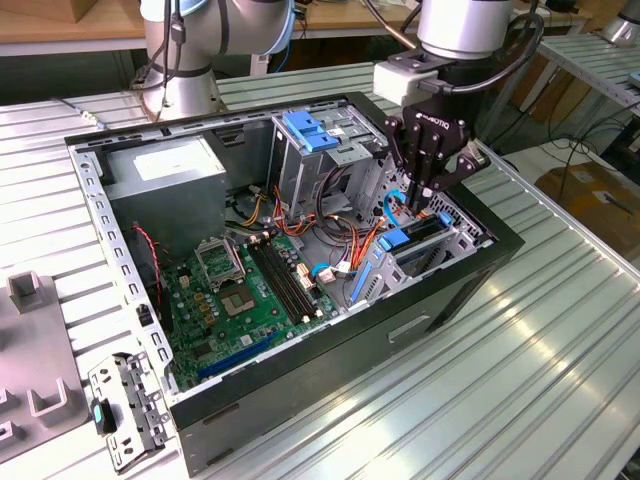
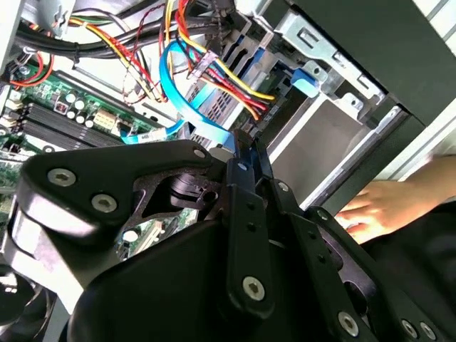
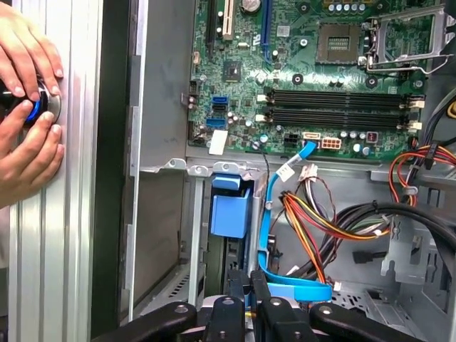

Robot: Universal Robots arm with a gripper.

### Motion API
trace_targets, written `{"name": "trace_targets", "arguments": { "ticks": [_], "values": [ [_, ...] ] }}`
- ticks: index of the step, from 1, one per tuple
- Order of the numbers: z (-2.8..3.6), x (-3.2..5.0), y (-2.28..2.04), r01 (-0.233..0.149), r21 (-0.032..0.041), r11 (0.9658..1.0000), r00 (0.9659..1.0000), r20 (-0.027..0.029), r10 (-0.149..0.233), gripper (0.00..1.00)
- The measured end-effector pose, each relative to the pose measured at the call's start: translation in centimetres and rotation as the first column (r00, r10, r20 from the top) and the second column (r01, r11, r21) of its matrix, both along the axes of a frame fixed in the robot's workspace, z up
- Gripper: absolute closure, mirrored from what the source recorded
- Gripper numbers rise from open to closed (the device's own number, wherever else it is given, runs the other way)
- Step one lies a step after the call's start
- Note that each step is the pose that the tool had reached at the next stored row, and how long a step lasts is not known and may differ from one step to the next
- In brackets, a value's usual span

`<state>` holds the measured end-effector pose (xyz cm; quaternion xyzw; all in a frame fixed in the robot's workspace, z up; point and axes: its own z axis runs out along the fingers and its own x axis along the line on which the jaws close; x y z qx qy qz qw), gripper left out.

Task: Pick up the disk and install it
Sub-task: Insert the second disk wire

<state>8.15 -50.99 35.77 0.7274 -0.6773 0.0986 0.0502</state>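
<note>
A black robot gripper (image 1: 428, 190), fingers pressed together, hovers over the black hard disk (image 1: 420, 237) with blue rails, seated in the open computer case's (image 1: 455, 300) right-hand bay. Pressing should be straight, gentle, clear of cables.

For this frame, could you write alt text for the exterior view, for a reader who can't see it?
The black gripper hovers just above the drive cage at the exterior view's right end of an open computer case lying on a ribbed metal table. A green motherboard and grey power-supply box lie exposed.
</note>
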Motion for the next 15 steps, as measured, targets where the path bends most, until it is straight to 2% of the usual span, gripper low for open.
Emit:
{"name": "trace_targets", "arguments": {
  "ticks": [1, 2, 3, 4, 7, 8, 9, 10, 11, 15],
  "values": [
    [-0.02, -0.05, -0.03, -0.001, 0.0007, 1.0, 1.0, 0.009, 0.001, 0.84],
    [-0.03, -0.11, -0.06, -0.002, 0.0016, 1.0, 0.9999, 0.0157, 0.002, 0.84],
    [-0.08, -0.26, -0.1, -0.003, 0.0045, 1.0, 0.9997, 0.0257, 0.003, 0.84],
    [-0.13, -0.45, -0.15, -0.004, 0.0074, 1.0, 0.9995, 0.0325, 0.003, 0.84],
    [-0.22, -0.94, -0.29, -0.004, 0.0166, 0.9999, 0.999, 0.0443, 0.003, 0.84],
    [-0.25, -1.07, -0.41, -0.004, 0.0233, 0.9997, 0.9988, 0.0491, 0.003, 0.84],
    [-0.29, -1.17, -0.66, -0.005, 0.033, 0.9994, 0.9985, 0.0555, 0.003, 0.84],
    [-0.33, -1.19, -0.89, -0.006, 0.0389, 0.9992, 0.9982, 0.0593, 0.003, 0.84],
    [-0.36, -1.21, -1.09, -0.006, 0.0426, 0.9991, 0.9981, 0.0622, 0.003, 0.84],
    [-0.44, -1.43, -1.83, -0.007, 0.0526, 0.9986, 0.9966, 0.0821, 0.003, 0.84]
  ]
}}
